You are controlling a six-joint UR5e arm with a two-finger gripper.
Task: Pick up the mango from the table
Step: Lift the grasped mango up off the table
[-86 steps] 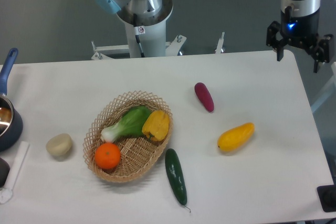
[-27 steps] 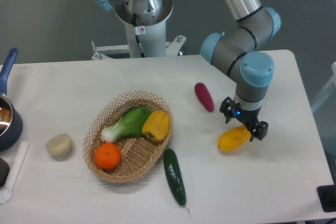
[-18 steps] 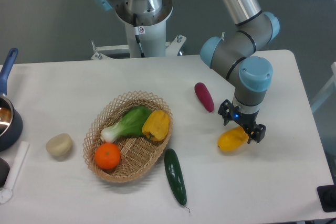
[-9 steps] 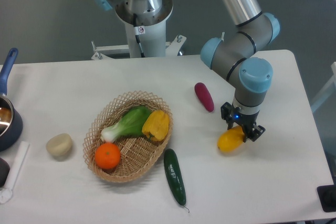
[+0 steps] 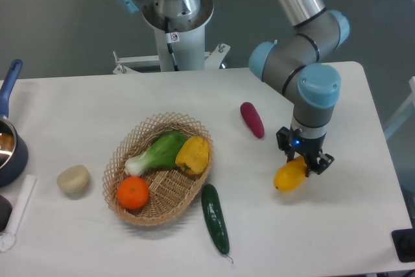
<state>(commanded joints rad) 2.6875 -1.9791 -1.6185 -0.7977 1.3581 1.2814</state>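
White worktop (image 5: 97, 102), right edge side: our claw (image 5: 305, 161) clamped on mango (image 5: 290, 176) upper end; long axis runs diagonally, free end lower-left.

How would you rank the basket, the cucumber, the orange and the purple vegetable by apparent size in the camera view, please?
1. Basket, clearly the largest.
2. Cucumber, the longest single item.
3. Purple vegetable and orange: too alike to rank; the vegetable is longer but slimmer, the orange rounder.
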